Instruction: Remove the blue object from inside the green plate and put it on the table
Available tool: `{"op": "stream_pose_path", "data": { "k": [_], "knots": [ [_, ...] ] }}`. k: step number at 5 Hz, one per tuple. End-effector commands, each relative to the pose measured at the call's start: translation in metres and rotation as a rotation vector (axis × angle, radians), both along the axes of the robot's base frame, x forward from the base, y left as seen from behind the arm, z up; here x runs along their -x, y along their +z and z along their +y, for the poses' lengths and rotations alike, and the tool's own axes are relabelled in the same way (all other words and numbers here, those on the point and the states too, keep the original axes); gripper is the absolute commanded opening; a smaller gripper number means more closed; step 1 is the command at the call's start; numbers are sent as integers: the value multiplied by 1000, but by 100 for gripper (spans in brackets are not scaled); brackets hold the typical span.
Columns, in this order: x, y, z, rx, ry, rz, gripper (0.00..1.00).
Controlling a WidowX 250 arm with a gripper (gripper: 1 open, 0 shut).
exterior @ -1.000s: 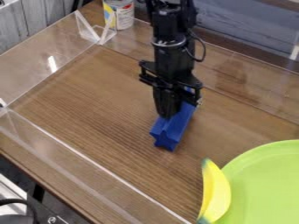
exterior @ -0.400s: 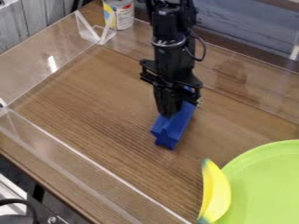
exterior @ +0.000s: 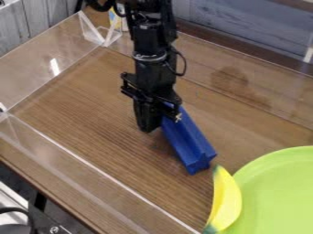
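Note:
The blue object [exterior: 189, 144] lies slanted on the brown table [exterior: 86, 110], well outside the green plate [exterior: 279, 187] at the bottom right. Its near end almost reaches the plate's rim. Its far end sits at the tips of my gripper [exterior: 152, 124], which points straight down, close to the tabletop. The fingers are down beside that end, to its left, as far as the view shows. The arm's black body hides part of that end.
A yellow banana-shaped thing [exterior: 224, 196] rests against the plate's left rim. Low clear acrylic walls [exterior: 49, 151] edge the table at the left and front. A white and yellow container [exterior: 123, 15] stands behind the far wall.
My gripper has moved left across the table. The blue object, lying lengthwise beneath the fingers before, now stretches out slanted toward the plate.

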State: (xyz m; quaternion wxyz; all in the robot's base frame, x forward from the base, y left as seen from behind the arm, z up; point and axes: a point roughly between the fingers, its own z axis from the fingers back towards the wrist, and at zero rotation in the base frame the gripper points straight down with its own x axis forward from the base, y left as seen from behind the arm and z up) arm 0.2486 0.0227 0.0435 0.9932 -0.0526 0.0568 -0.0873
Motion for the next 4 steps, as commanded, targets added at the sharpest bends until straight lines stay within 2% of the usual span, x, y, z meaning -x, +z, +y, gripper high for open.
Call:
{"op": "stream_pose_path", "data": {
  "k": [1, 4],
  "knots": [
    [-1, 11, 12, -16, 13, -49, 0],
    [14, -7, 41, -40, 37, -31, 0]
  ]
}}
